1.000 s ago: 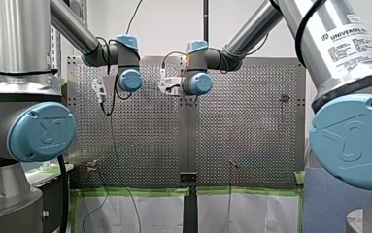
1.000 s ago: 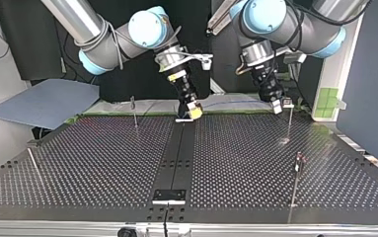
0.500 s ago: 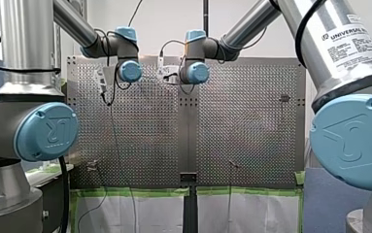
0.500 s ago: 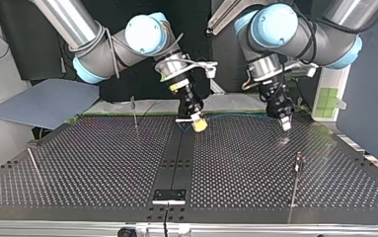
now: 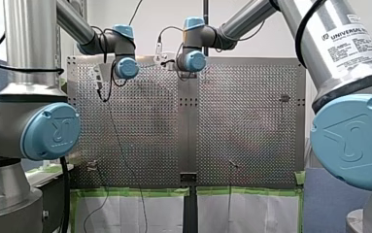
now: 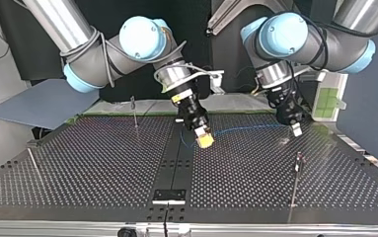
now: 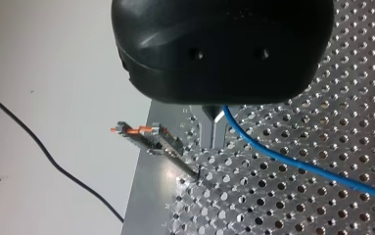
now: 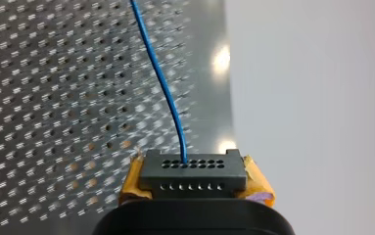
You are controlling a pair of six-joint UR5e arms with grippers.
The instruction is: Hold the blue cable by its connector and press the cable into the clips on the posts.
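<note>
while the thin post [image 6: 134,112] at the top view's left stands with nothing in it, my right gripper [image 6: 205,140] has swung out within the last second from the far edge of the table [image 6: 102,163] to hang over the holes just right of the dark middle strip [image 6: 174,163], its yellow pads [image 8: 258,183] clamped on either side of the dark connector [image 8: 193,171]. from there the blue cable [image 6: 241,130] now runs as a drawn line low over the holes toward the right, where a second ago almost none of it showed. my left gripper [image 6: 296,129] has come forward and lower too, its metal fingers [image 7: 214,132] pinched together on the cable, as far as its wrist view shows. the clip post [image 7: 148,139] stands just beside it, and the cable passes apart from the clip. i judge the cable is now stretched ready for pressing, with no clip filled yet.
</note>
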